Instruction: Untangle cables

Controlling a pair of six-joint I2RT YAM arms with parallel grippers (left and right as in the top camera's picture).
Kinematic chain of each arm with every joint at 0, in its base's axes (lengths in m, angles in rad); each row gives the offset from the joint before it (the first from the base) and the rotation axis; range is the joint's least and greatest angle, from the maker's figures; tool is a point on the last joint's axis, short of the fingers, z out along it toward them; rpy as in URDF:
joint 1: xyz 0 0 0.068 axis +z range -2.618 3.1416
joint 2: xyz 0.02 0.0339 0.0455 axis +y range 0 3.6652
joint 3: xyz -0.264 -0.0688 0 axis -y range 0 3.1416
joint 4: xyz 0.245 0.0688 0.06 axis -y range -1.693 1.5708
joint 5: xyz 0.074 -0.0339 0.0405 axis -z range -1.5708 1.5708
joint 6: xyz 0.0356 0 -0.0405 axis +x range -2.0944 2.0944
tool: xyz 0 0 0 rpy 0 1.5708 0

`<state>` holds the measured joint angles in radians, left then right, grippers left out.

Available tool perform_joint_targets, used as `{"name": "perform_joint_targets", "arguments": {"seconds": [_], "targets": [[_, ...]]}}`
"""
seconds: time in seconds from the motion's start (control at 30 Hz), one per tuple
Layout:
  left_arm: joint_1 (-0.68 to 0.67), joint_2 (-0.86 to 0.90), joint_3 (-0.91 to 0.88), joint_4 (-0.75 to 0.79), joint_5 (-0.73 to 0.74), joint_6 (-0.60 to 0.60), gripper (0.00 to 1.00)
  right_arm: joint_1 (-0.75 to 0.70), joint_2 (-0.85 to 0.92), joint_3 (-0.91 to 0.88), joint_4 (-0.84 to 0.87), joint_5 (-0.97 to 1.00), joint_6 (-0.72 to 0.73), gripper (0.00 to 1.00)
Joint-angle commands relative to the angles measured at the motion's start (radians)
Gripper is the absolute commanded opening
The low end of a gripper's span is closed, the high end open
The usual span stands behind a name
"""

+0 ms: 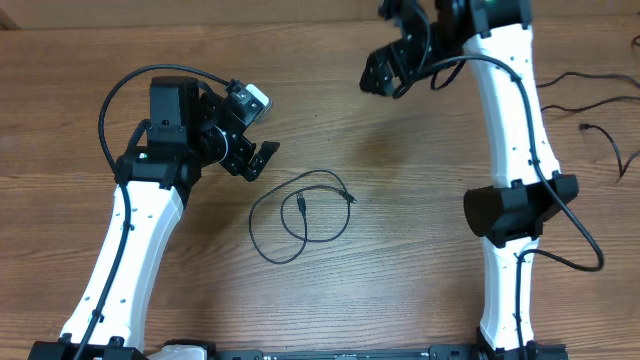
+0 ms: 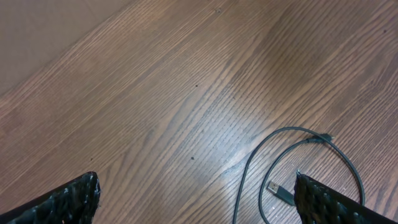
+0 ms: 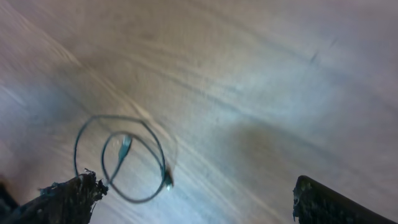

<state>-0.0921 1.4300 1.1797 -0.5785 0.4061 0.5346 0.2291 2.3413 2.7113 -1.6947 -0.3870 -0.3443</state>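
Wooden surface (image 1: 400, 200), seen from overhead: one thin black cable (image 1: 300, 206) lies near the middle, between the two arms and touching neither. It is laid in loose overlapping loops that cross one another. No tight knot is evident, though the crossings are too fine to judge fully. One end carries a flat metal-tipped plug (image 2: 281, 193), which lies inside the loops. The other end carries a smaller plug (image 2: 327, 137), which lies at the outer edge of the coil.

Left gripper (image 2: 196, 180): open, jaws spread wide, nothing between them. It sits just to the left of the cable and is apart from it. In the left wrist view, bare wood fills the gap between the jaws and the coil lies beside the right-hand finger (image 2: 329, 202).

Right gripper (image 3: 196, 180): open, jaws spread wide, empty. It sits toward the far edge of the surface, well apart from the cable. The right wrist view is blurred, but the coil is recognisable on the wood near the left-hand finger (image 3: 62, 199).

More thin black cords (image 1: 586, 127) lie at the right edge of the surface, beyond the right arm (image 1: 510, 130). They are well apart from the central cable, and their full run is cut off by the frame.
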Motion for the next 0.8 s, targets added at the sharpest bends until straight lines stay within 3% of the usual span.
{"name": "perform_joint_targets", "arguments": {"seconds": [0.0,0.37,0.47,0.6,0.77], "targets": [[-0.006,0.001,0.001,0.003,-0.007,0.027,1.0,0.024,-0.002,-0.082,0.007,0.008,-0.005,1.0],[-0.006,0.001,0.001,0.008,-0.012,0.028,1.0,0.087,-0.002,-0.24,0.052,0.009,-0.004,1.0],[-0.006,0.002,0.001,0.008,-0.093,0.026,0.99,0.106,-0.002,-0.256,0.051,0.009,-0.004,1.0],[0.011,0.013,0.001,0.027,-0.235,-0.096,1.0,0.134,-0.002,-0.264,0.054,0.009,0.0,1.0],[0.078,0.043,0.001,0.034,-0.283,-0.184,0.99,0.183,-0.002,-0.264,0.064,0.01,0.0,1.0]]}}
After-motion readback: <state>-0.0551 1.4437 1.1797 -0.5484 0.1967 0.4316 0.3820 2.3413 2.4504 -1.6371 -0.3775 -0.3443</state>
